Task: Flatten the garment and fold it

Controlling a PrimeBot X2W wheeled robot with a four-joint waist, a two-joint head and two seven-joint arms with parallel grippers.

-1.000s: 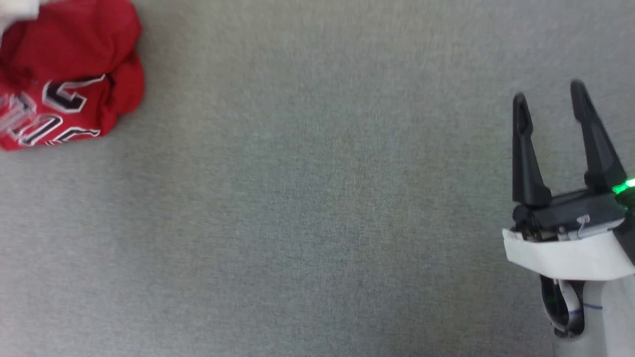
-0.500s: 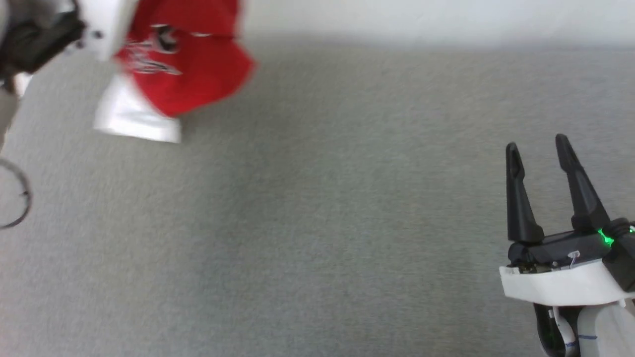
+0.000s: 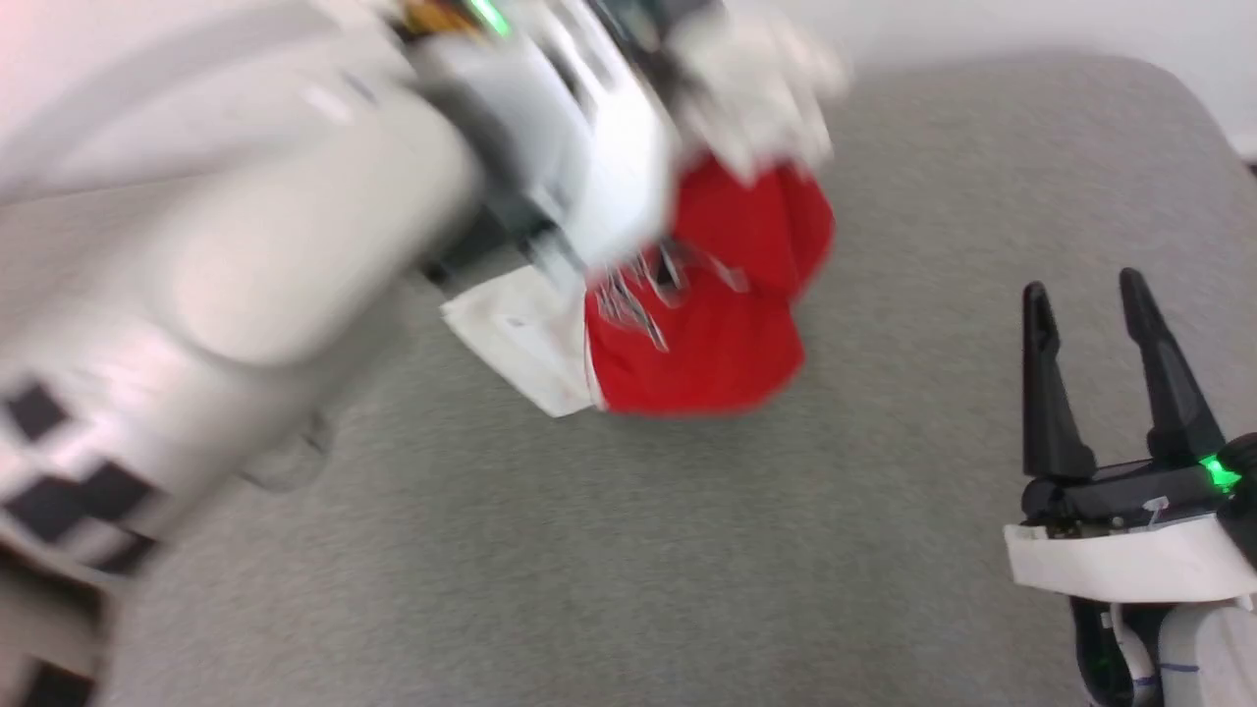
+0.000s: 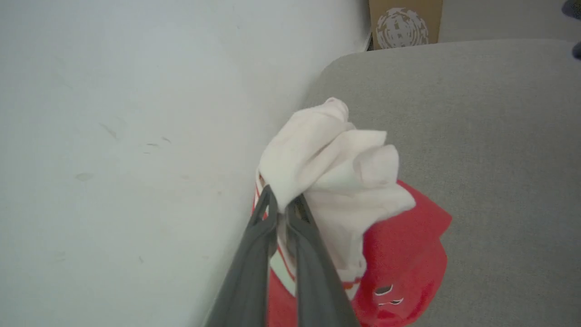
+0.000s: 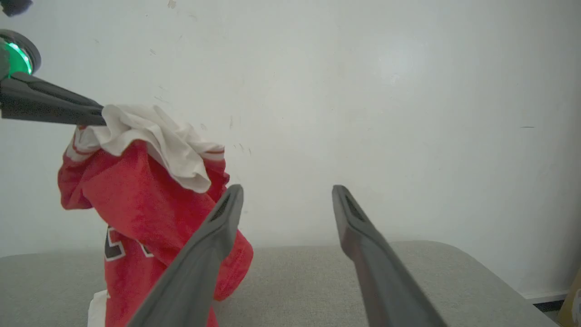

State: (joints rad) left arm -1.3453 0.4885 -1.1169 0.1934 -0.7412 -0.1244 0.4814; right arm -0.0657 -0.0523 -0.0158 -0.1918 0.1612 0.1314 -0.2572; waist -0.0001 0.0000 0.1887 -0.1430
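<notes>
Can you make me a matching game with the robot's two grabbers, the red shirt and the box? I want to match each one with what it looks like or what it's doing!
Things
1. left gripper
2. right gripper
3. red jersey
4. cardboard box

Looks or states
A. brown, with a round white print
B. open, holding nothing
C. red and white, dangling all crumpled
D. shut, pinching white cloth

Pairs: 1-D, 2-B, 3-C, 4-A
</notes>
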